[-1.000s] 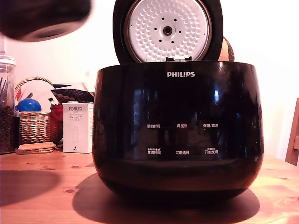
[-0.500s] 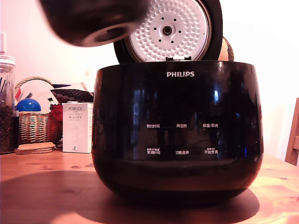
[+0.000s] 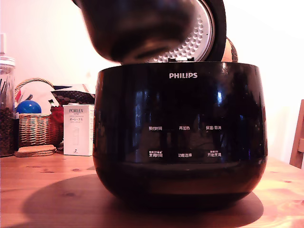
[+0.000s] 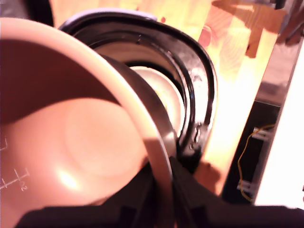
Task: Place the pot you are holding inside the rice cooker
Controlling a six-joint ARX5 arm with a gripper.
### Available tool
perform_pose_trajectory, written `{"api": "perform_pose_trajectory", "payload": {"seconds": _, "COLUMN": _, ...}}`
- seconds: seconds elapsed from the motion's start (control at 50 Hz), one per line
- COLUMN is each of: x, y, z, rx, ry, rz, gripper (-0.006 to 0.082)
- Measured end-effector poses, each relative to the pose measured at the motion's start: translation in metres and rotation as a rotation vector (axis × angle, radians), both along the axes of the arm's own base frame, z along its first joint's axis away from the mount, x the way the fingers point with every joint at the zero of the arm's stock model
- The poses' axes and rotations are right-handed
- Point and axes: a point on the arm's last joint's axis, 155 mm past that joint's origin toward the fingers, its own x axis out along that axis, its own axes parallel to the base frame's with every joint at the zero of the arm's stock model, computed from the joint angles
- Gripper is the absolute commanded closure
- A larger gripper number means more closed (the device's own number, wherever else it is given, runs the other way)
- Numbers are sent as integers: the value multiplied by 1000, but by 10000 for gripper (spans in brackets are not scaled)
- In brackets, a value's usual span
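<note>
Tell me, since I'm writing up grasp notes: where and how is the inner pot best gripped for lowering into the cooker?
By its thin flared rim, one finger inside and one outside the wall, coming from above the open mouth. That is how the pincer clamps the pot now. The rounded body offers no other edge, and a rim grip leaves the bottom free to drop into the rice cooker.

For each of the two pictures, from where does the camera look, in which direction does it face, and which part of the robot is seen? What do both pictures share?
Exterior view: low, near table height, facing the front of the glossy black rice cooker with its lid open; no part of the robot shows.
Wrist view: on the arm, looking down along the pincer, shut on the rim of the dark grey round metal pot, into the cooker's opening.
Shared: the pot, the cooker and the wooden table.
</note>
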Motion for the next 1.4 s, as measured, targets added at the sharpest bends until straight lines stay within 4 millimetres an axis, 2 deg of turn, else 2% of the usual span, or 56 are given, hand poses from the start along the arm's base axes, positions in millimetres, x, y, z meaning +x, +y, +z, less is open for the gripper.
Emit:
{"api": "perform_pose_trajectory", "payload": {"seconds": 0.24, "x": 3, "y": -20, "z": 2, "rx": -13, "ry": -11, "rz": -66, "gripper": 791}}
{"api": "perform_pose_trajectory", "payload": {"seconds": 0.6, "x": 7, "y": -38, "z": -31, "rx": 57, "ry": 26, "rz": -130, "gripper": 791}}
{"api": "perform_pose_trajectory", "payload": {"seconds": 1.04, "x": 7, "y": -36, "z": -43, "rx": 80, "ry": 69, "rz": -147, "gripper": 791}}
{"api": "perform_pose_trajectory", "payload": {"seconds": 1.2, "x": 12, "y": -36, "z": -53, "rx": 99, "ry": 91, "rz": -137, "gripper": 791}}
{"api": "perform_pose_trajectory", "payload": {"seconds": 1.4, "x": 16, "y": -33, "z": -54, "rx": 96, "ry": 106, "rz": -121, "gripper": 791}}
